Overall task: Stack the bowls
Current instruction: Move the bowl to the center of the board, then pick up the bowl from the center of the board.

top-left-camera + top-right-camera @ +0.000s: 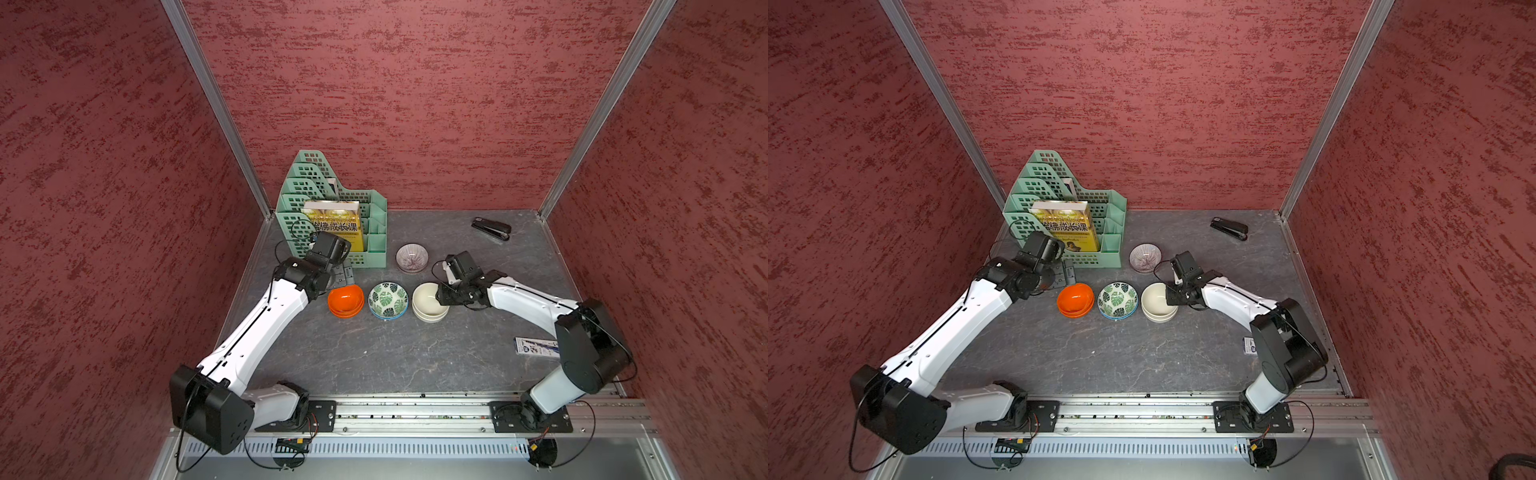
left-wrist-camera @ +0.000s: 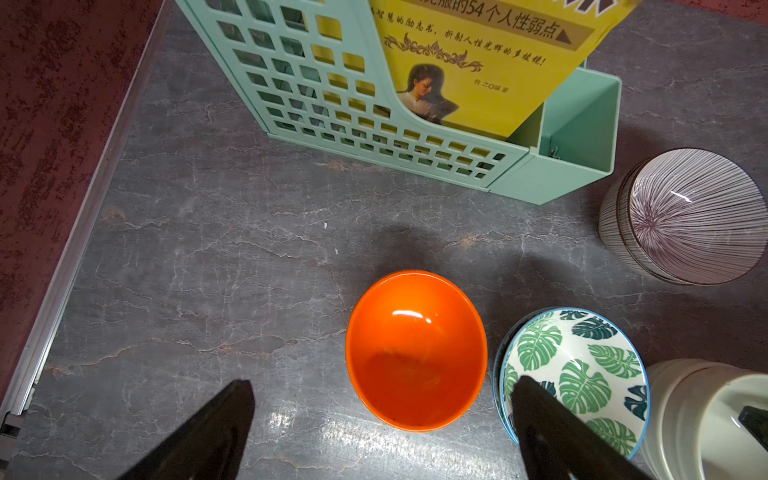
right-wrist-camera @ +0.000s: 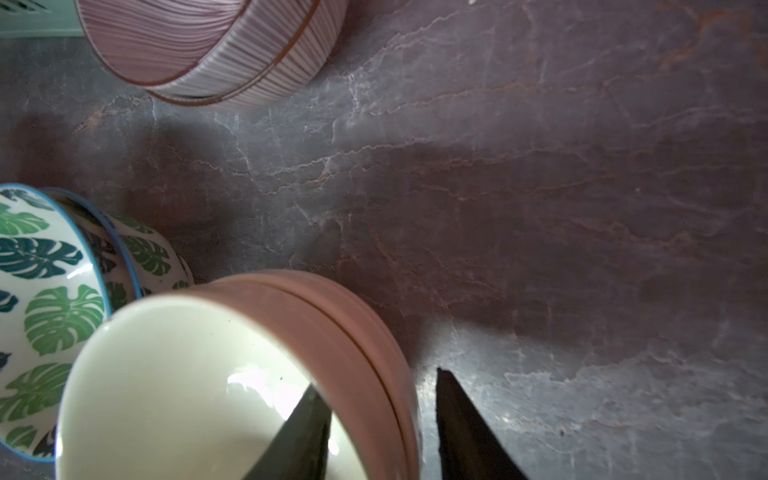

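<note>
Four nested pairs of slick, breakable bowls [image 1: 388, 300] sit mid-desk [image 1: 374, 357]; rims probably offer the surest hold. The right jaws, part-open and gripping nothing, straddle the rim of the cream pair [image 1: 426, 303]; the left jaws gape empty.

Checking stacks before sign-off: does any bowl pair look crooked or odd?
The upper leaf bowl looks off-centre in the lower leaf bowl, whose rim shows on one side. The orange pair, cream pair and lined pair look nested; nothing spilled or broken.
</note>
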